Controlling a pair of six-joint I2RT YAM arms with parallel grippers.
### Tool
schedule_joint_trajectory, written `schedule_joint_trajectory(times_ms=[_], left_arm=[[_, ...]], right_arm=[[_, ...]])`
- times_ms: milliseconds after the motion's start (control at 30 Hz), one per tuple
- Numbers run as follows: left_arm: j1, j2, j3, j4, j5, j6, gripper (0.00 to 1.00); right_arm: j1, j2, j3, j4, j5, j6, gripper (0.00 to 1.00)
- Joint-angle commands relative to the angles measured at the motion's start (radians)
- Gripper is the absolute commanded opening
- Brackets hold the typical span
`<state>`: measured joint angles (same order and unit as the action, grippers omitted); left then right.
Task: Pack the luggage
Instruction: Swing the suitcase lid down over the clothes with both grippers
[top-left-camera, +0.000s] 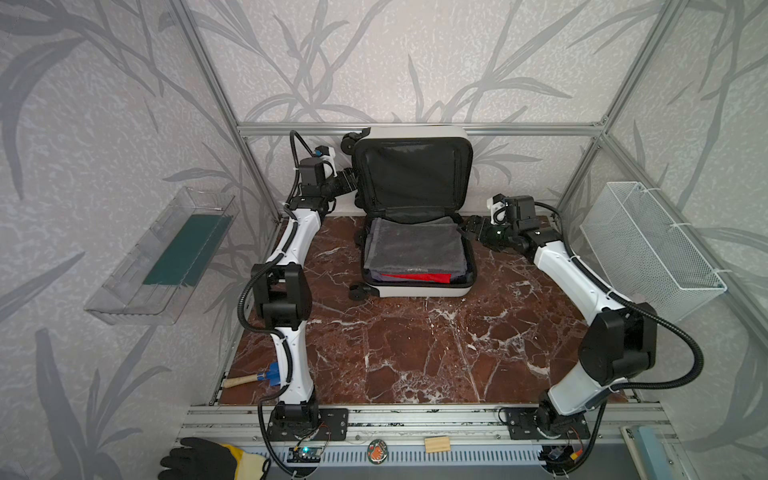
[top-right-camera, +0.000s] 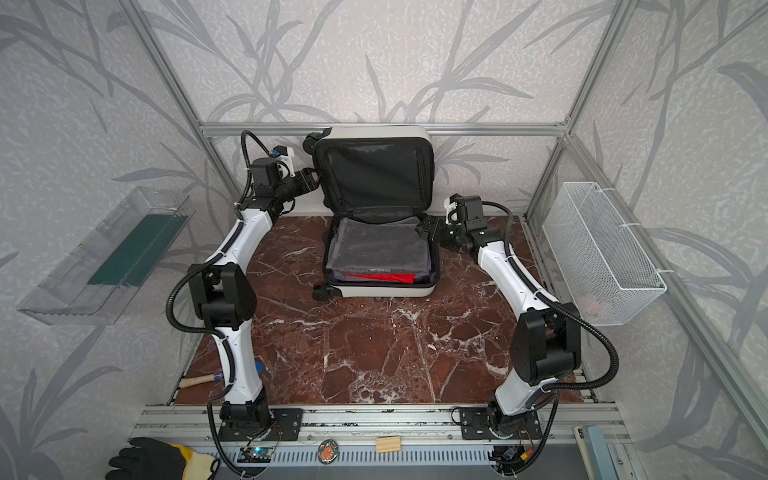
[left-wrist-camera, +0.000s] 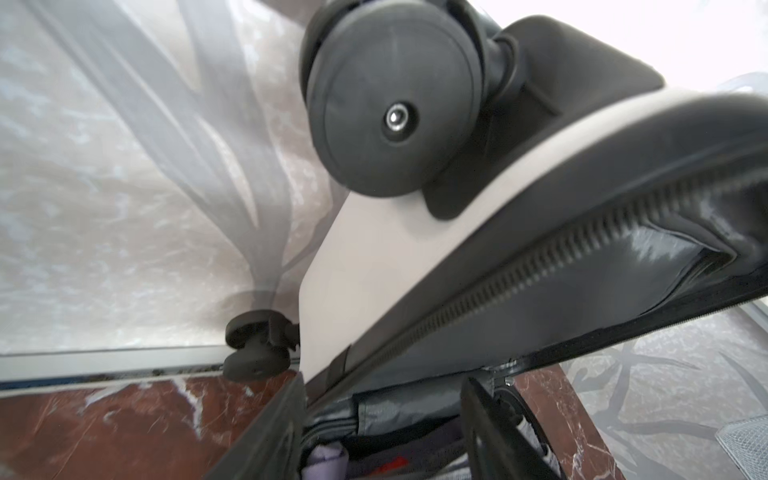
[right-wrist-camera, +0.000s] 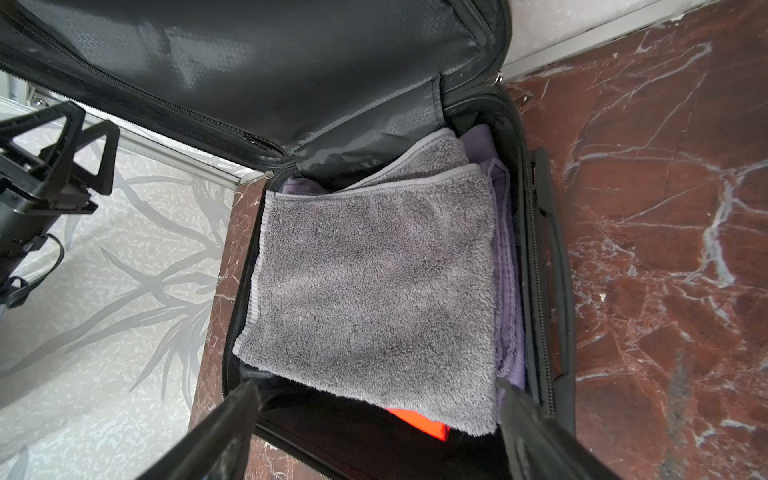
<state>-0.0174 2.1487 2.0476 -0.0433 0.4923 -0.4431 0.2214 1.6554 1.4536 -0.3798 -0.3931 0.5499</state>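
the luggage (top-left-camera: 419, 290), a small white hard shell lined in black, lies open at 12 o'clock on the marble-patterned table (top-left-camera: 415, 357), close to the back wall. its base lies flat; its lid (top-left-camera: 413, 174) stands nearly upright from the hinge along the base's 12 o'clock edge. in the base a folded grey towel (right-wrist-camera: 374, 282) lies on top and fills most of the compartment. a purple cloth (right-wrist-camera: 508, 266) shows beneath it along one side, and a red item (top-left-camera: 419, 277) shows from under the towel at its 6 o'clock edge. a black caster wheel (top-left-camera: 357, 292) sits at the base's 7 o'clock corner; a second wheel (left-wrist-camera: 390, 108), on the lid, looms large in the left wrist view. a black handle (right-wrist-camera: 552, 266) runs along the base's outer side wall.

the left gripper (top-left-camera: 352, 187) is at the lid's 9 o'clock edge; its fingers (left-wrist-camera: 266, 432) stand apart, one to each side of the lid's rim, and whether they press on it cannot be told. the right gripper (top-left-camera: 467, 227) hovers at the base's 2 o'clock corner, its fingers (right-wrist-camera: 216, 440) spread wide above the towel's edge, holding nothing.

on the wall at 9 o'clock hangs a clear tray (top-left-camera: 124, 305) holding a dark green pad (top-left-camera: 187, 249); at 3 o'clock, a white wire basket (top-left-camera: 648, 249). at the table's 7 o'clock corner lies a wooden-handled tool (top-left-camera: 245, 380) with a blue head, partly behind the left arm.
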Motion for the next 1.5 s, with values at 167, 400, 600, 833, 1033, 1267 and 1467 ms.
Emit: schedule_joint_trajectory(times_ms=[167, 400, 600, 833, 1033, 1267, 1467], left_arm=[[-0.002, 0.062, 0.012, 0.248, 0.079, -0.135, 0.41], [-0.001, 0.022, -0.073, 0.363, 0.094, -0.186, 0.05], [-0.001, -0.073, -0.202, 0.406, 0.099, -0.181, 0.00], [-0.006, -0.229, -0.420, 0.491, 0.111, -0.219, 0.00], [-0.036, -0.417, -0.678, 0.529, 0.105, -0.215, 0.00], [-0.056, -0.702, -1.079, 0.531, -0.023, -0.336, 0.49], [-0.115, -1.059, -1.394, 0.275, -0.351, -0.376, 0.85]], right_arm=[[-0.001, -0.008, 0.020, -0.062, -0.022, -0.030, 0.89], [-0.001, -0.016, 0.016, -0.064, -0.013, -0.030, 0.88], [-0.001, -0.014, 0.034, -0.046, -0.011, -0.005, 0.88], [-0.051, -0.038, 0.064, -0.078, 0.062, 0.029, 0.88], [-0.154, -0.099, 0.029, -0.117, 0.198, 0.079, 0.87], [-0.206, -0.188, -0.043, -0.100, 0.246, 0.144, 0.88], [-0.201, -0.213, -0.076, -0.079, 0.194, 0.157, 0.87]])
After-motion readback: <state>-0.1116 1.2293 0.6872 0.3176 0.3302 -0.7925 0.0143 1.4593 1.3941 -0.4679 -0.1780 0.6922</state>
